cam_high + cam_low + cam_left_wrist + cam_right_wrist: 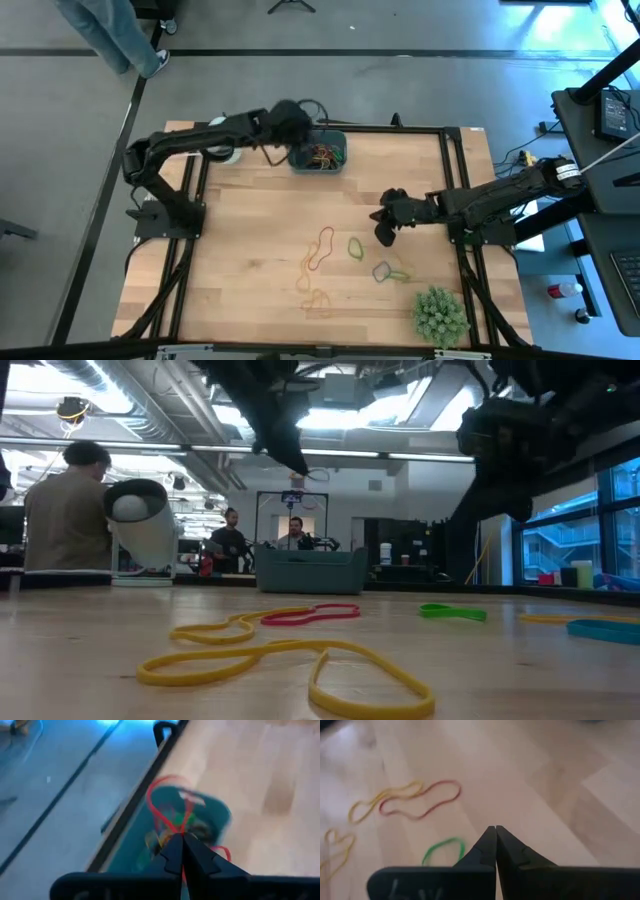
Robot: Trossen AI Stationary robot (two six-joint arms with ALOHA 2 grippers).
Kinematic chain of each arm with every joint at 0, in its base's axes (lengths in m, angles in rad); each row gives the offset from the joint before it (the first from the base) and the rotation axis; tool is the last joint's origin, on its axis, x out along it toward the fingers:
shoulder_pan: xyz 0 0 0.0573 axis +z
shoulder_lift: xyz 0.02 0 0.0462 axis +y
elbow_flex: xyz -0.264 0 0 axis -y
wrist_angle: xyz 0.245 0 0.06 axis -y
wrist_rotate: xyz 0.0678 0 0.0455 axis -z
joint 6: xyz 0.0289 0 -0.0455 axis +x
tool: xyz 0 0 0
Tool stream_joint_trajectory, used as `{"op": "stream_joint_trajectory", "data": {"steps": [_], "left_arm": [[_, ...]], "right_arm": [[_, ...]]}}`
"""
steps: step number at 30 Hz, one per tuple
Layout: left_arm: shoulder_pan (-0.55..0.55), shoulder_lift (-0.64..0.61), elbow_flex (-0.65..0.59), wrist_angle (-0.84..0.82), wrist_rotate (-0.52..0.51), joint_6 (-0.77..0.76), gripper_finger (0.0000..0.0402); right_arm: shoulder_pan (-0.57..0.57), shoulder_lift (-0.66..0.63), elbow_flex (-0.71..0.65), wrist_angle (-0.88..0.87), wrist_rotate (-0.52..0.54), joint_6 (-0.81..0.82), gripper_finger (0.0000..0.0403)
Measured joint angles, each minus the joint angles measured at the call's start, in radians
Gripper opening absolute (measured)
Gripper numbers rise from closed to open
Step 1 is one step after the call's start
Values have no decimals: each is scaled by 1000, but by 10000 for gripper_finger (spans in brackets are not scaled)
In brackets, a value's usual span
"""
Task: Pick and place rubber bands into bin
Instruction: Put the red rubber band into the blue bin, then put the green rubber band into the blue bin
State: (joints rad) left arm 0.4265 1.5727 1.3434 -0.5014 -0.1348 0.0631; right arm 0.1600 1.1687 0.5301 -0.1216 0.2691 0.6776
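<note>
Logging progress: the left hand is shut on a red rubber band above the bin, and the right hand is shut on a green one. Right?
Not quite. The right hand is shut but empty; the right wrist view shows the green band lying on the table. The left hand does hold a red rubber band above the bin.

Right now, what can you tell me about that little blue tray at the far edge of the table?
The bin is a small teal-blue rectangular tray, plastic by the look of it, with rounded corners and low walls. It sits flat on the wooden table against the far edge, already holding a tangle of rubber bands in red, orange, yellow and green. The left end effector hangs over it, shut on a red band that loops above the tray. A white lamp-like cylinder stands nearby.
</note>
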Motion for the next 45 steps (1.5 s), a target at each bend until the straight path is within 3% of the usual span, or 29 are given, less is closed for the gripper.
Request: {"op": "stream_joint_trajectory", "data": {"steps": [8,16,23,26,32,37,42,45], "left_arm": [[121,145,0,147,119,202,2],[168,335,79,72,102,360,2],[173,433,108,17,92,389,3],[170,437,108,-4,90,388,17],[169,422,108,-37,72,345,82],[163,361,108,-86,0,259,124],[157,255,108,-96,-9,97,123],[138,200,108,-108,-64,11,106]], "right_arm": [[-75,0,0,64,3,84,0],[-112,0,0,73,2,156,0],[-136,0,0,100,2,155,0],[-139,0,0,103,2,155,0],[-139,0,0,103,0,101,0],[-139,0,0,103,0,11,0],[-139,0,0,103,-1,-86,5],[-139,0,0,103,-1,-112,13]]}}
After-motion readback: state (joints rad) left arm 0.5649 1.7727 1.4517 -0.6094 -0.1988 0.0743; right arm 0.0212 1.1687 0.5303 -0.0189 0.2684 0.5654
